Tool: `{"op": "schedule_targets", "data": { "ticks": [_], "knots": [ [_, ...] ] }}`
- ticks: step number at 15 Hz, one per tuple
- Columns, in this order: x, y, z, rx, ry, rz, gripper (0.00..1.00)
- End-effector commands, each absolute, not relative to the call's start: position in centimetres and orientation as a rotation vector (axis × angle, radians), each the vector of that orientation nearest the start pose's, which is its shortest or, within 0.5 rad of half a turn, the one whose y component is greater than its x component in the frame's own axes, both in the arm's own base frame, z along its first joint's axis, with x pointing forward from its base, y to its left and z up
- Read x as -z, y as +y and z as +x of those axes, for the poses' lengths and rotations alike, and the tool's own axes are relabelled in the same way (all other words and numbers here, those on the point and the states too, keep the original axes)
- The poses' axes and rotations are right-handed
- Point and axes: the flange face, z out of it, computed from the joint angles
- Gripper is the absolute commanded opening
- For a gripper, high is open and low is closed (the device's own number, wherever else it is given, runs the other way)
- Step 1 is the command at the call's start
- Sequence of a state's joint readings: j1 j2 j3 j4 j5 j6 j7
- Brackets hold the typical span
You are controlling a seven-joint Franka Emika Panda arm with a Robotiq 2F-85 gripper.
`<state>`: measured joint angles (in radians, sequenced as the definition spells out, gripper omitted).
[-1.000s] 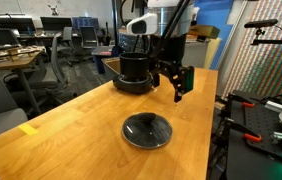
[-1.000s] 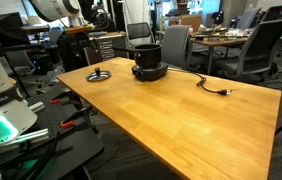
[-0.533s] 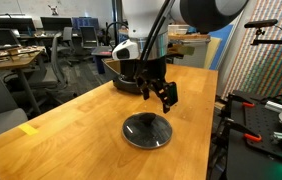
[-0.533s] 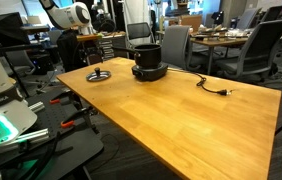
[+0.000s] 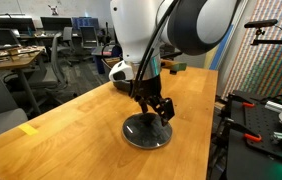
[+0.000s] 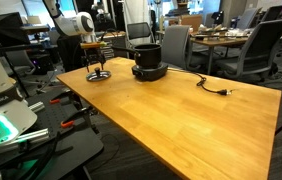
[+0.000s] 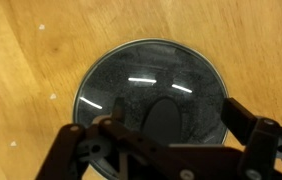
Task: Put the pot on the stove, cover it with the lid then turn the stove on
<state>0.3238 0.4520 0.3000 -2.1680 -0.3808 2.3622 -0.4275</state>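
Your gripper point(image 5: 157, 108) hovers low over the lid point(image 5: 141, 136), fingers point(image 7: 245, 120) spread wide apart - nothing clamped. In the wrist view the jaws straddle the lid's black centre knob point(image 7: 162, 112); can't tell whether they touch the glass. The lid lies flat on the wooden table point(image 5: 66, 130), near one edge. The pot point(image 6: 145, 52) sits on the stove point(image 6: 149, 73) well apart from it - uncovered, w/ a power cord point(image 6: 217, 90) trailing across the tabletop.
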Motion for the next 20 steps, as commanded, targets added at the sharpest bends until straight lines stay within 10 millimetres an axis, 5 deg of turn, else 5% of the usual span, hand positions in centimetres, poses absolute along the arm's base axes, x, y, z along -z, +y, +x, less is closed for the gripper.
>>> {"op": "schedule_targets", "data": {
  "ticks": [1,8,12,17,20],
  "knots": [
    [-16.7,32.8,44.3,-0.350,-2.019,-2.517,0.68],
    [-17.5,33.4,45.4,-0.300,-1.960,-2.538,0.15],
    [-19.6,32.7,46.5,-0.268,-1.936,-2.577,0.13],
    [-28.4,30.4,47.3,-0.182,-2.155,-2.684,0.12],
    [-34.9,28.1,49.7,-0.121,-2.247,-2.807,0.12]
  ]
}}
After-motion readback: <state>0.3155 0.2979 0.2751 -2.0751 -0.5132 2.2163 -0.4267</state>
